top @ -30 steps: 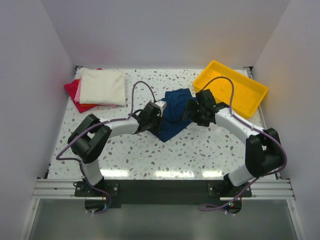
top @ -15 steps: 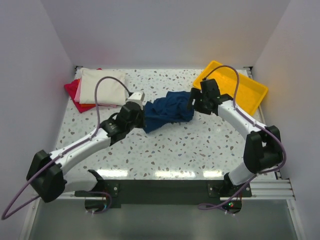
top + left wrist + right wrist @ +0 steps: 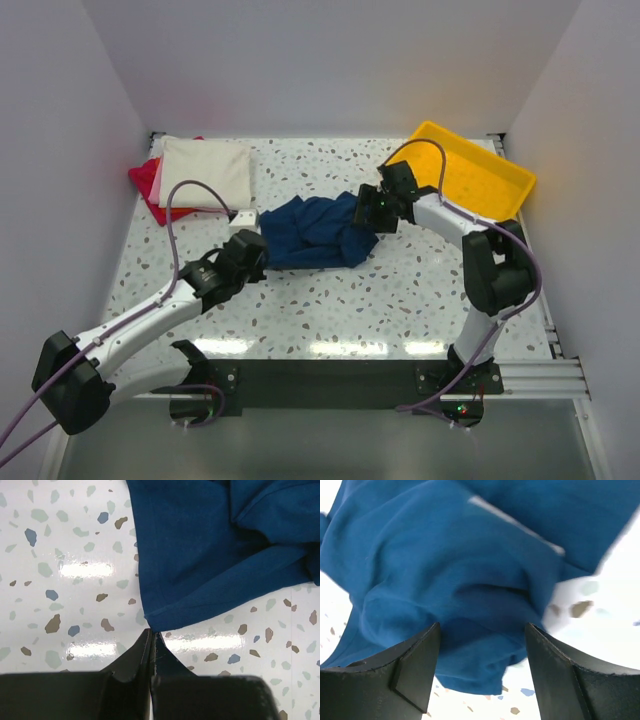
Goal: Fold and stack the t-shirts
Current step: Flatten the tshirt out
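Observation:
The navy blue t-shirt [image 3: 315,232] lies crumpled at the table's middle; its chest print is hidden. My left gripper [image 3: 254,250] is at the shirt's left near corner. In the left wrist view its jaws [image 3: 151,631] are shut, with the shirt's hem corner [image 3: 155,622] right at the tips. My right gripper [image 3: 368,211] is open over the shirt's right end; in the right wrist view [image 3: 482,630] bunched blue cloth [image 3: 445,580] lies loose between the spread fingers. A folded cream shirt [image 3: 205,172] tops a pink one [image 3: 156,180] and a red one [image 3: 142,178] at the back left.
A yellow plastic tray [image 3: 490,175] stands at the back right, just behind my right arm. White walls close in the table on the left, back and right. The speckled tabletop [image 3: 380,300] shows bare in front of the navy shirt.
My left gripper has drawn back to the near left, dragging the navy shirt leftward and spreading it. My right gripper has moved left and lower along with the shirt's right end.

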You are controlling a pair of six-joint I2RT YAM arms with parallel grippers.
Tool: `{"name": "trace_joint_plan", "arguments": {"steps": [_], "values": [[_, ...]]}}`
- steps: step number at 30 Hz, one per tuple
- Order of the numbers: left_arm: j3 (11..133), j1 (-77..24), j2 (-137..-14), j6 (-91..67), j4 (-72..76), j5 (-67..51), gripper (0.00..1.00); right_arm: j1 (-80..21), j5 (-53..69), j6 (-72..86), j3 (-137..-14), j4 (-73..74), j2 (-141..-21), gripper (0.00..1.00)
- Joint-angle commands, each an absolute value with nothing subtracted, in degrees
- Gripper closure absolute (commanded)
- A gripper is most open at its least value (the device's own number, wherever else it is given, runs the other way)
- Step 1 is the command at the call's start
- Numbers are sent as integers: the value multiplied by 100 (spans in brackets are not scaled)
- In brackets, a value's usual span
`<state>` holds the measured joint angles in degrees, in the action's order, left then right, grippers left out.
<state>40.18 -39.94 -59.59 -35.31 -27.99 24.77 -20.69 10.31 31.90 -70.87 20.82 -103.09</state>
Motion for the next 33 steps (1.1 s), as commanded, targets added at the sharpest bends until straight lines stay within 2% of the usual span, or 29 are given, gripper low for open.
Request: {"name": "trace_joint_plan", "arguments": {"steps": [1,5,7,13,14,17,22,28,33], "values": [[3964,-3999,-5862,-3832,-2848,2637,100,-2276,1617,3129,-7418,1749,-10283,29],[3929,-4008,-5880,-3858,-2848,2628,100,-2390,1740,3120,-7365,1661,-10335,28],[3911,-4008,-5889,-3850,-2821,2628,100,-2417,1819,3129,-7365,1670,-10432,31],[3867,-3999,-5994,-3823,-2698,2742,100,-2496,2118,3138,-7514,1828,-10872,66],[3858,-3990,-6020,-3841,-2690,2794,100,-2496,2127,3146,-7515,1889,-10855,79],[3990,-3598,-6187,-3727,-2619,3006,100,-2487,1988,3164,-7777,2257,-10706,100],[4937,-2008,-6600,-2824,-1952,2602,100,-2225,1872,3094,-9171,2908,-10337,100],[7152,-1013,-7058,-2101,-2179,2979,100,-1732,1723,2910,-10826,3708,-9941,100],[7375,-756,-6313,-1986,-2329,3506,100,-1705,1187,2584,-10426,4420,-8852,100]]}}
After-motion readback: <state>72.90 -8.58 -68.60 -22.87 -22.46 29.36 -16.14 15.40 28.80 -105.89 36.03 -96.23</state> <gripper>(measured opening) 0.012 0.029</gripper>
